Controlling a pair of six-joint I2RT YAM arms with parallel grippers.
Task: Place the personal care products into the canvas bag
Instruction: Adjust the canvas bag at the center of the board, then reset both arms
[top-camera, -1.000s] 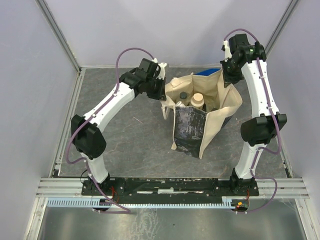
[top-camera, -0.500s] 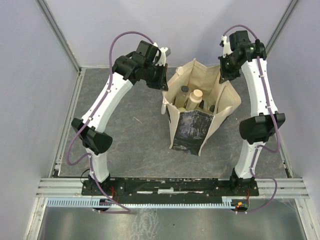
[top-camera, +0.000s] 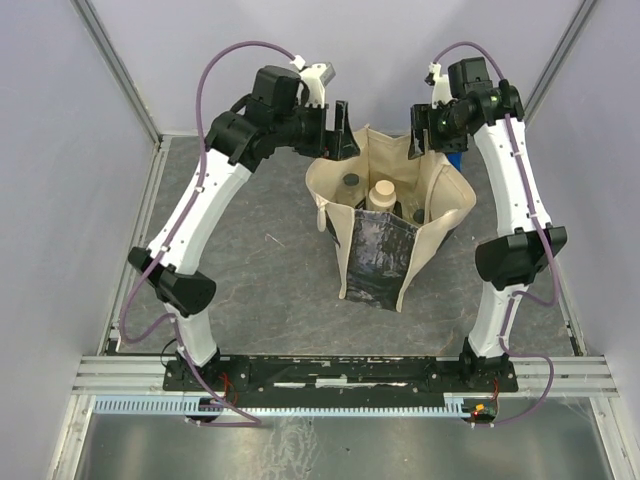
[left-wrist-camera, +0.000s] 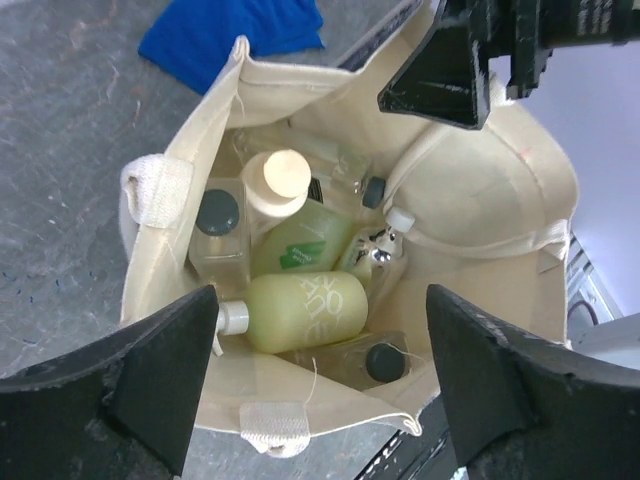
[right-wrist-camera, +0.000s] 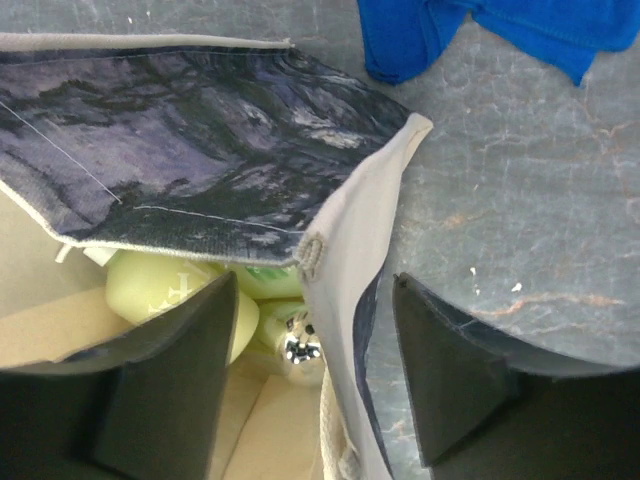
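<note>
I see white links on both the left arm (top-camera: 215, 195) and the right arm (top-camera: 515, 165), with chunky black joint housings (top-camera: 180, 290). A purple cable (top-camera: 213, 66) loops along each. Both bolt to a black base plate (top-camera: 340, 372) at the bottom centre of the frame. The jaws are matte black wedges.

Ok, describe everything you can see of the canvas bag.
The canvas bag is a beige cloth tote standing upright on the grey table, mouth open. A dark printed panel marks its near face, and a woven strap handle folds over the rim. Bottles and jars lie inside. Its rim edge passes between the right gripper's spread fingers, unclamped; a blue cloth lies nearby.
</note>
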